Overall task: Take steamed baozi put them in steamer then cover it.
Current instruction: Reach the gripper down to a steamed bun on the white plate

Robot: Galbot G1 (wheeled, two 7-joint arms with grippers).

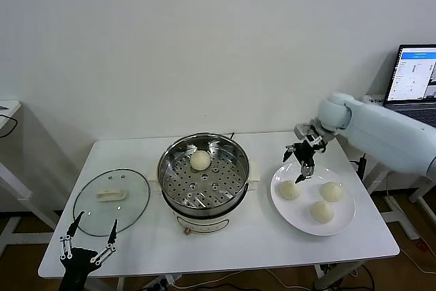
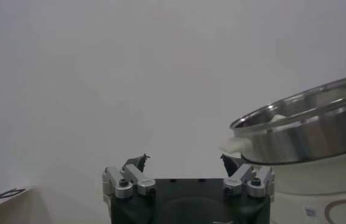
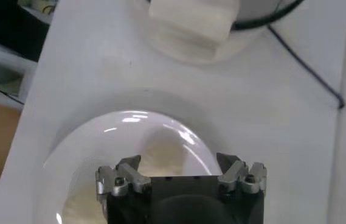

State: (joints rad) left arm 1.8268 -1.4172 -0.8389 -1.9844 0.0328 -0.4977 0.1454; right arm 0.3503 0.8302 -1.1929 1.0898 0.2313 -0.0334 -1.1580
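Note:
One baozi (image 1: 200,160) lies on the perforated tray inside the steel steamer (image 1: 170,161) at the table's middle. Three baozi lie on a white plate (image 1: 344,221) at the right: one at the left (image 1: 289,189), one at the back (image 1: 332,191), one at the front (image 1: 321,211). My right gripper (image 1: 304,165) is open and empty, just above and behind the left one; the wrist view shows its open jaws (image 3: 179,164) over the plate (image 3: 69,164). The glass cover (image 1: 85,216) with its cream handle (image 1: 110,195) lies flat at the left. My left gripper (image 1: 92,231) is open at the front left edge.
A laptop (image 1: 413,76) stands beyond the table's right side. A black cable (image 3: 306,67) lies on the table behind the steamer's cream base (image 3: 188,24). The steamer's rim (image 2: 306,122) shows in the left wrist view beside my left gripper (image 2: 183,163).

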